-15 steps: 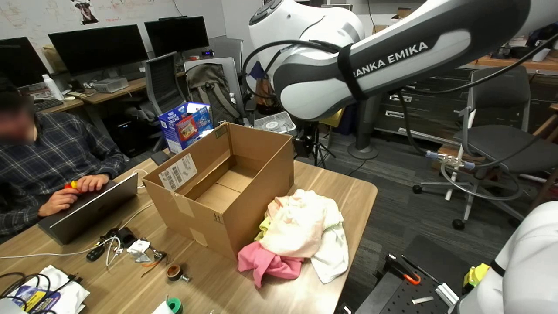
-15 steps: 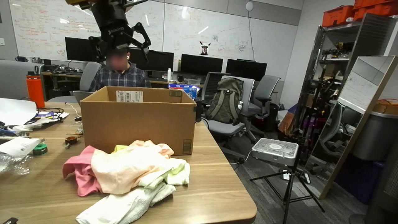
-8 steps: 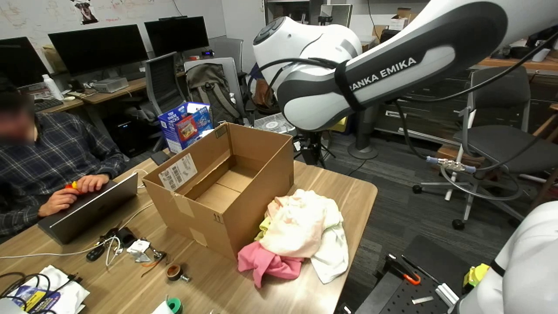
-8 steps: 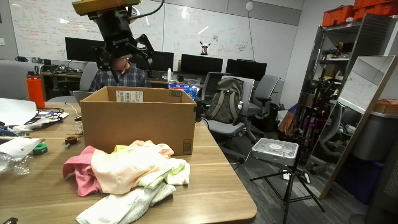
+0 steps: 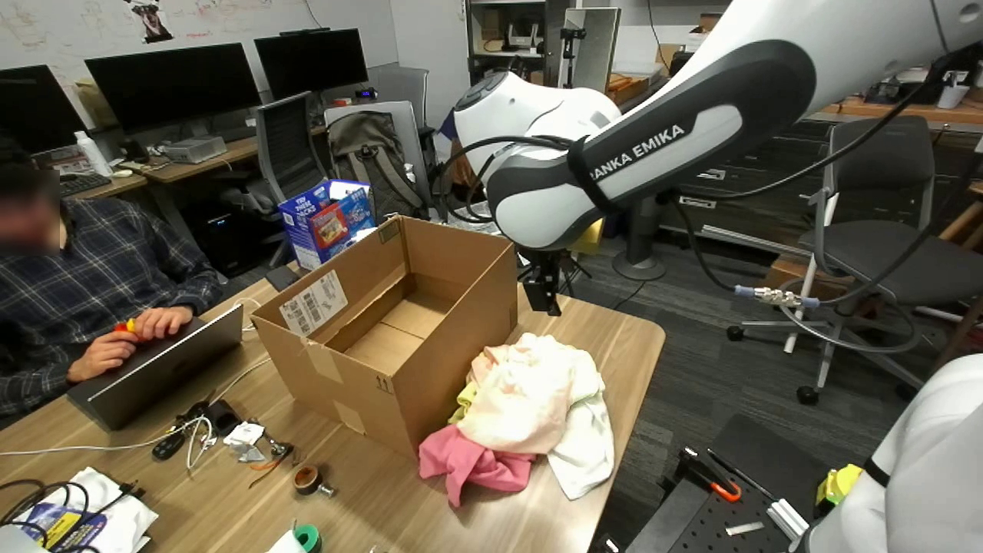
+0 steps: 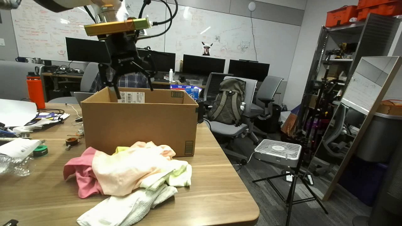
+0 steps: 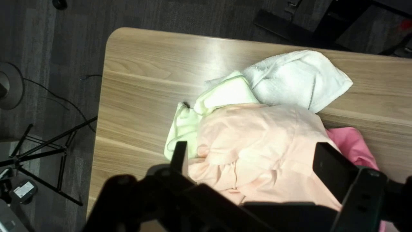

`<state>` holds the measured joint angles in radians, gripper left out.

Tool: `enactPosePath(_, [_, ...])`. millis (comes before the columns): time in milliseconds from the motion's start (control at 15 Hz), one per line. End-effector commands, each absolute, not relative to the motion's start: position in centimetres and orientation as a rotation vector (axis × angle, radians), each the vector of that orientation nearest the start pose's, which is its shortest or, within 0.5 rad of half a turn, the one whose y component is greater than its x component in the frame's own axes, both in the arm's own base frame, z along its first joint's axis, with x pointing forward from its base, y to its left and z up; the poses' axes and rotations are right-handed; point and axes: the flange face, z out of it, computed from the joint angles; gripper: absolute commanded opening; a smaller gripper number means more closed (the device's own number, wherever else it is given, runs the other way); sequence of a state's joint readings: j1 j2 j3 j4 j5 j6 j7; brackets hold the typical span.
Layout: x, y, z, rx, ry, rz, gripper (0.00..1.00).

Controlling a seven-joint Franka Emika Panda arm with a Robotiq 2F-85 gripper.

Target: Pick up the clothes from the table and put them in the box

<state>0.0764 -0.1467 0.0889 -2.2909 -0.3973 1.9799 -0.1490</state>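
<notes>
The clothes lie in a heap on the table beside the box. A peach cloth (image 6: 125, 172) is on top, with a pink cloth (image 6: 83, 172), a white cloth (image 6: 128, 205), a pale green cloth (image 6: 180, 175) and a bit of yellow cloth (image 6: 121, 149) around it. The open cardboard box (image 5: 461, 346) stands against the heap; its visible floor is bare. My gripper (image 6: 135, 91) is open and empty, pointing down above the heap. In the wrist view the gripper (image 7: 251, 149) has its fingers apart, with the peach cloth (image 7: 257, 138) below between them.
The table's rounded corner (image 5: 649, 334) is near the heap. A laptop (image 5: 169, 369) with a person behind it, tape rolls (image 5: 306, 480), cables and papers lie on the box's left side in an exterior view. A blue carton (image 5: 326, 223) stands behind the box.
The arm and open gripper have moved down toward the heap, and the gripper slightly right in an exterior view. The clothes and the box have not moved.
</notes>
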Motion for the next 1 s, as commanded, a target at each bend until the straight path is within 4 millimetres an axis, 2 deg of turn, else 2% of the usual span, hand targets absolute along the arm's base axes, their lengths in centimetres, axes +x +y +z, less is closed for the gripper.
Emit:
enactPosePath(0, [48.3, 4.9, 39.9, -3.311, -0.849, 0.220, 1.00])
enactPosePath(467, [50.2, 4.0, 37.6, -3.230, -0.747, 0.068, 1.00])
enactPosePath(933, [53.1, 3.1, 33.6, -3.190, -0.656, -0.140, 1.00])
